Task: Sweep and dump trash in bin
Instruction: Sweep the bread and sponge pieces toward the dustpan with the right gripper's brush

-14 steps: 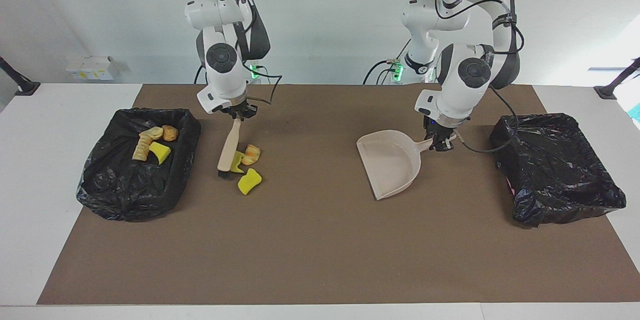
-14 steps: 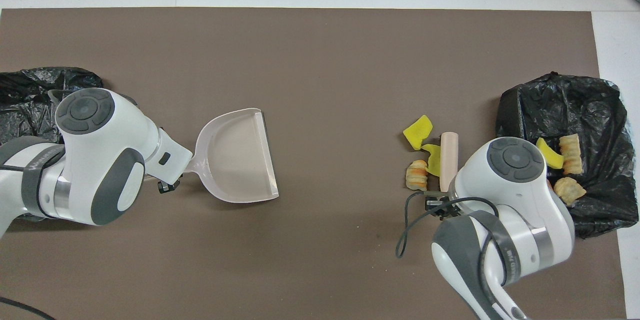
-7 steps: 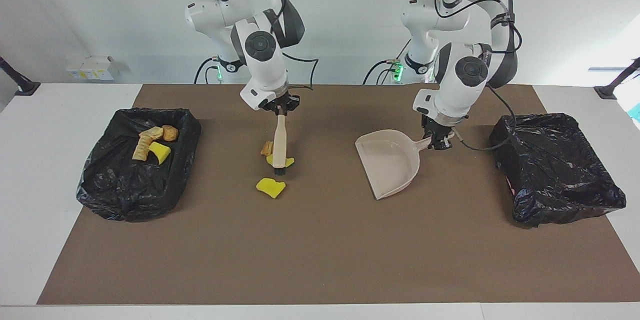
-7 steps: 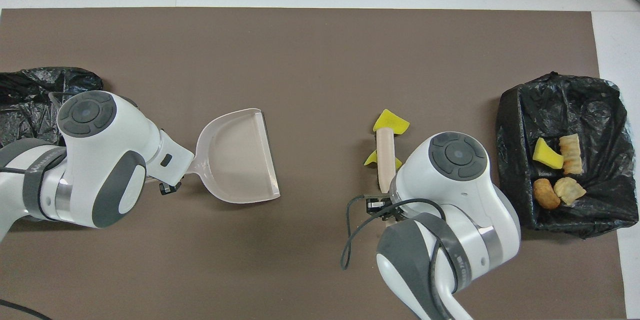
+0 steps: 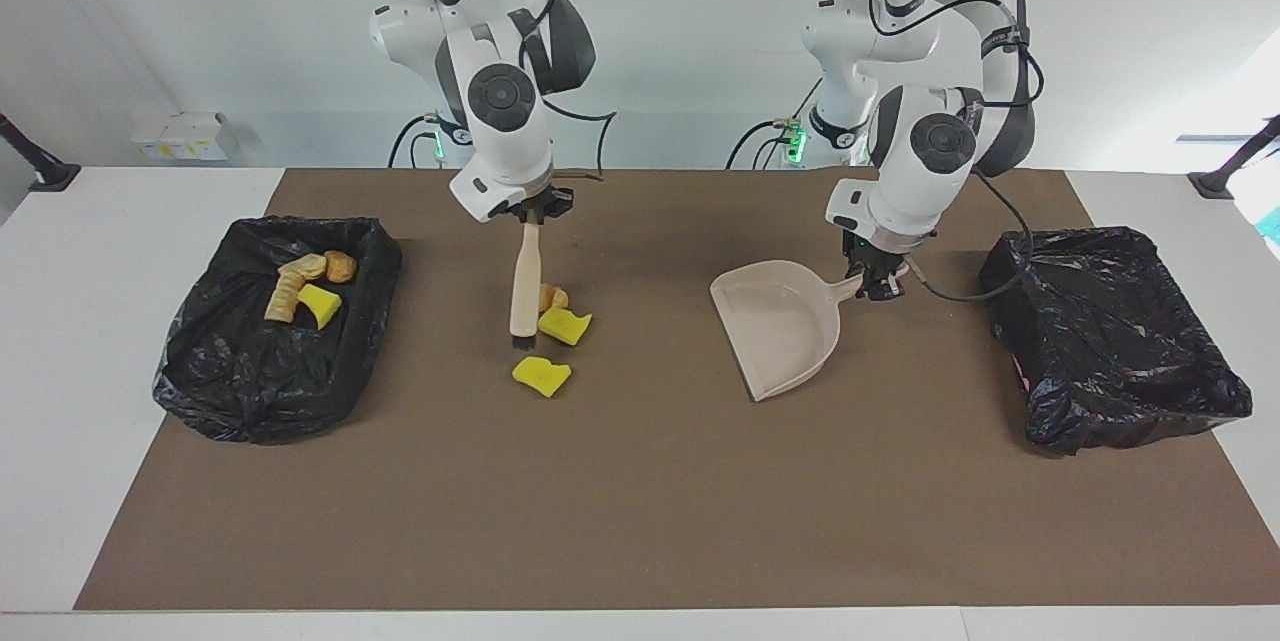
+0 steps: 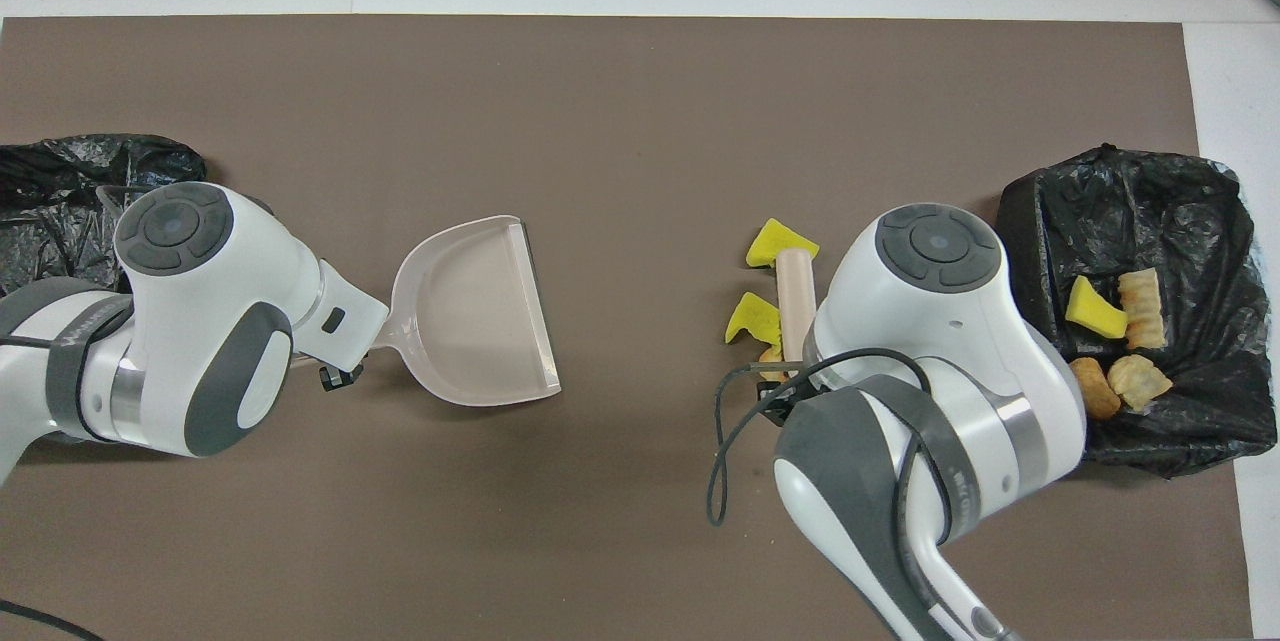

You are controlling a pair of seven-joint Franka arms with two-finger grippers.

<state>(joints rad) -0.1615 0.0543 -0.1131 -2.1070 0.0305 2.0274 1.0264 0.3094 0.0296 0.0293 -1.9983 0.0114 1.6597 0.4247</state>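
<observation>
So the white tabletop [image 5: 120, 341] had a big brown mat [image 5: 640, 501] over most of it, with a black bag-lined bin [image 5: 1110, 341] at the left arm's end and another black bag-lined bin [image 5: 250, 371] at the right arm's end. That second one already had some trash in it: a few golden-brown bread roll pieces [image 5: 300, 276] and a yellow sponge chunk [image 5: 320, 303]. The beige plastic dustpan [image 5: 780, 326] sat flat on the mat near the middle, and the left tool [image 5: 878, 286] was clamped on its handle. The right tool [image 5: 532, 213] was gripping the top of a beige brush [image 5: 522, 296] that hung almost upright, bristles down near the mat. Loose trash was right by the brush: one yellow sponge chunk [image 5: 565, 325] just beside it toward the dustpan, a small bread roll piece [image 5: 553, 297] tucked against that chunk nearer the robots, and another yellow sponge chunk [image 5: 541, 375] just beside the bristles, farther from the robots.
</observation>
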